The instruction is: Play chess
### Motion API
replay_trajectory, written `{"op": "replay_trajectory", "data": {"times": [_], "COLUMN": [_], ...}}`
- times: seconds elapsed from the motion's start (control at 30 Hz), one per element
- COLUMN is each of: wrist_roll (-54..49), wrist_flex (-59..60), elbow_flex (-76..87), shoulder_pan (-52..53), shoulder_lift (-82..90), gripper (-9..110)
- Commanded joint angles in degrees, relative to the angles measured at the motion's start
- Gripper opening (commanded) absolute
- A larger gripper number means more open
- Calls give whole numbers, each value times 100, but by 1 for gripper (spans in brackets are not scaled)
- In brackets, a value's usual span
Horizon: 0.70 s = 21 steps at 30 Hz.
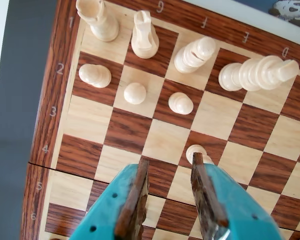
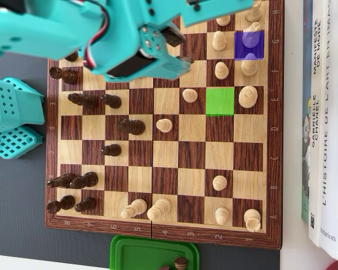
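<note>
1. Wrist view: the gripper point(image 1: 170, 167) is empty, with its jaws apart, low over the chessboard point(image 1: 55, 125).
2. My guess is the white knight point(image 1: 145, 34) is the piece to move. It stands at about 11 o'clock from the fingertips, well apart from them, upright with its long axis vertical to the board.
3. A white pawn point(image 1: 195, 150) sits just beside the right finger tip.
4. Count here: four white pawns and four bigger white pieces.
5. Overhead view: the gripper's fingers are in sight, slightly apart, with nothing between them.
6. The knight point(image 2: 252, 29) is on the purple-tinted square point(image 2: 259, 50), at 3 o'clock from the arm head.
7. The green square point(image 2: 220, 101) is empty, at roughly 7 o'clock from the knight.
8. Count: fourteen white pieces on the board, at least nine dark, some maybe hidden. There is one green tray point(image 2: 124, 253) holding two dark pieces.
</note>
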Motion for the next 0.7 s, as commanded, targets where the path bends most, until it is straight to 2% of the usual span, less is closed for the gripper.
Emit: {"op": "replay_trajectory", "data": {"times": [0.0, 0.67], "wrist_roll": [26, -26], "wrist_flex": [53, 62], "elbow_flex": [-642, -1995], "shoulder_pan": [26, 0], "shoulder_lift": [-141, -1485], "gripper": [14, 13]}}
